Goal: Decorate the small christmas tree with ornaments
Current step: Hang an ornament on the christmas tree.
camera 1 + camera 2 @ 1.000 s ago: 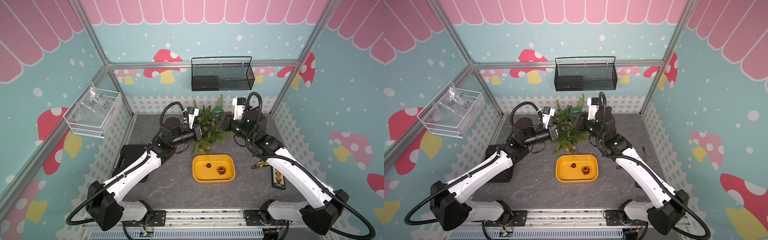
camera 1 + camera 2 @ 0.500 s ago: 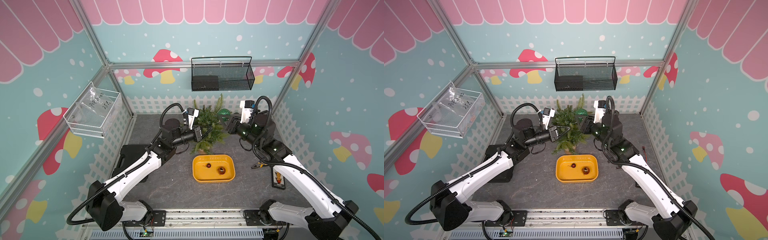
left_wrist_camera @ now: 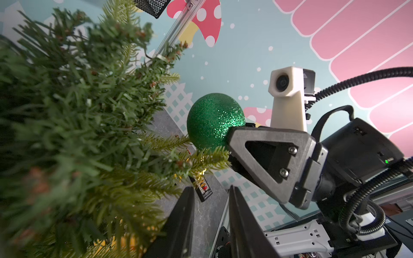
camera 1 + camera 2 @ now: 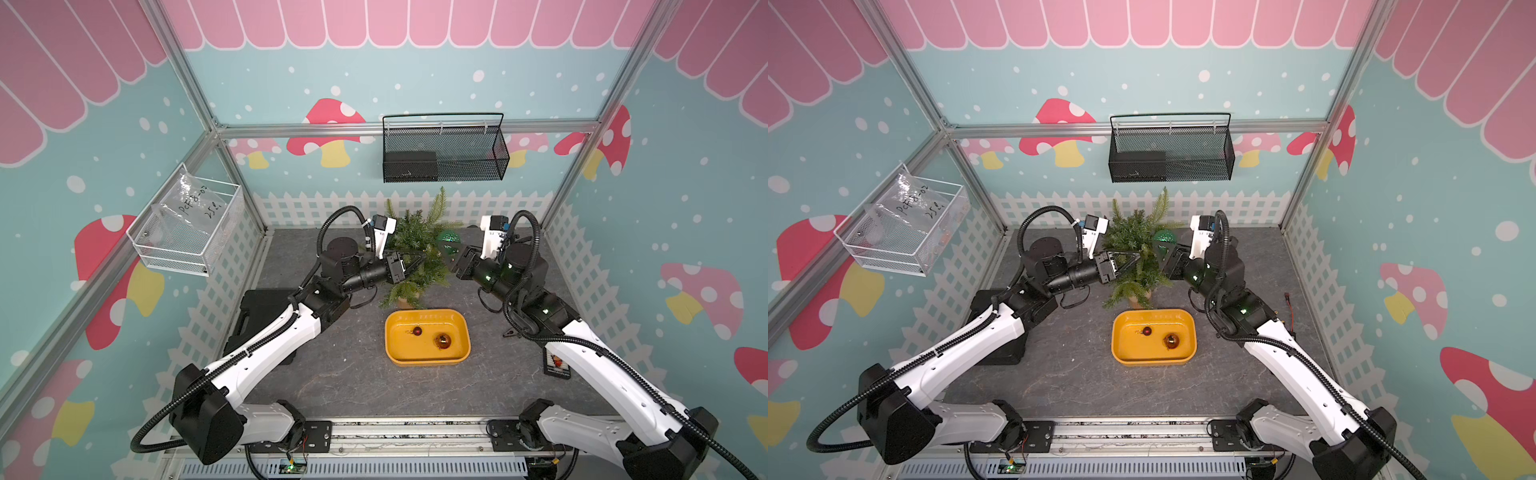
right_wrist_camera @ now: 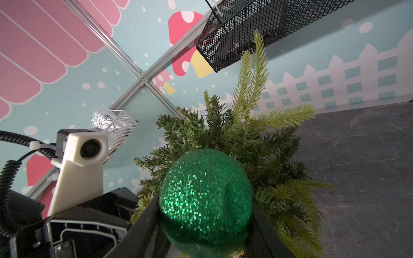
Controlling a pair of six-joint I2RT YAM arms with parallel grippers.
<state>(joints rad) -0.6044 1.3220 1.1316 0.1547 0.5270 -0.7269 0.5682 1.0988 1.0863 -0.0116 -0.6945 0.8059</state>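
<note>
Jaws of right gripper (image 4: pixel 451 249) gripped glittery green ornament (image 5: pixel 205 196) beside small christmas tree (image 4: pixel 415 245); left gripper (image 3: pixel 211 201) stood slightly open, empty, among branches; copper ornament (image 4: pixel 442 340) and tiny red ornament (image 4: pixel 417 331) lay in yellow tray (image 4: pixel 428 361).

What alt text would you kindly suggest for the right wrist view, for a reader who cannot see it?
The right gripper holds a glittery green ornament in front of the small christmas tree. Behind are a grey tabletop, a picket-fence wall and a black mesh basket.
</note>
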